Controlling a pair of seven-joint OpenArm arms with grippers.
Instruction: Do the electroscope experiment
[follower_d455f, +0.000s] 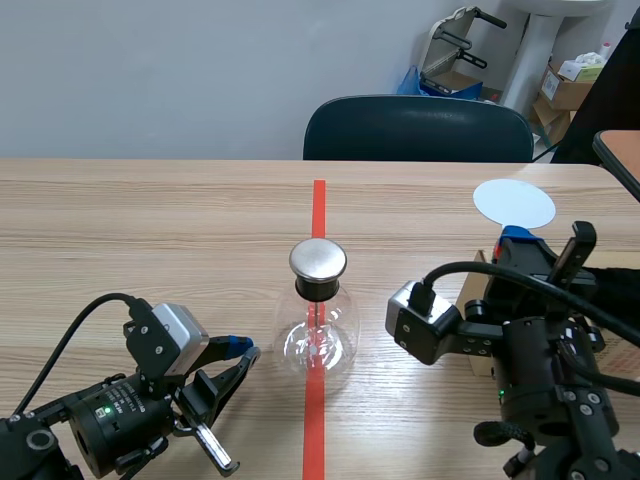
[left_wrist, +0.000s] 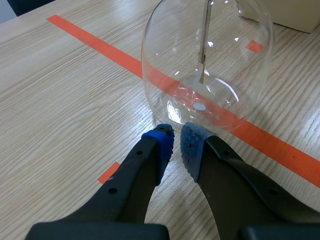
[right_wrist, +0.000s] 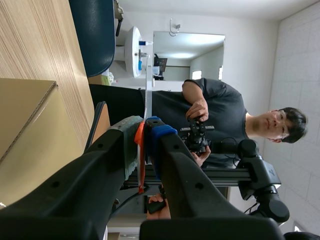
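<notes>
The electroscope (follower_d455f: 318, 310), a round clear glass flask with a black neck and a flat metal cap, stands on the red tape line at mid table. In the left wrist view the flask (left_wrist: 210, 60) fills the space just ahead, and a thin metal rod with a leaf (left_wrist: 202, 55) hangs inside it. My left gripper (follower_d455f: 240, 352) (left_wrist: 176, 137) lies low at the flask's base, its blue pads almost touching and nothing between them. My right gripper (follower_d455f: 512, 240) (right_wrist: 145, 130) is turned sideways and raised, shut on a thin disc (right_wrist: 148, 80), orange at the pads and pale beyond.
A cardboard box (follower_d455f: 472, 295) (right_wrist: 30, 145) sits under the right arm. My right gripper holds the white disc above the table. A dark chair (follower_d455f: 418, 128) stands behind the table. A person (right_wrist: 220, 115) shows in the right wrist view, hands on a device.
</notes>
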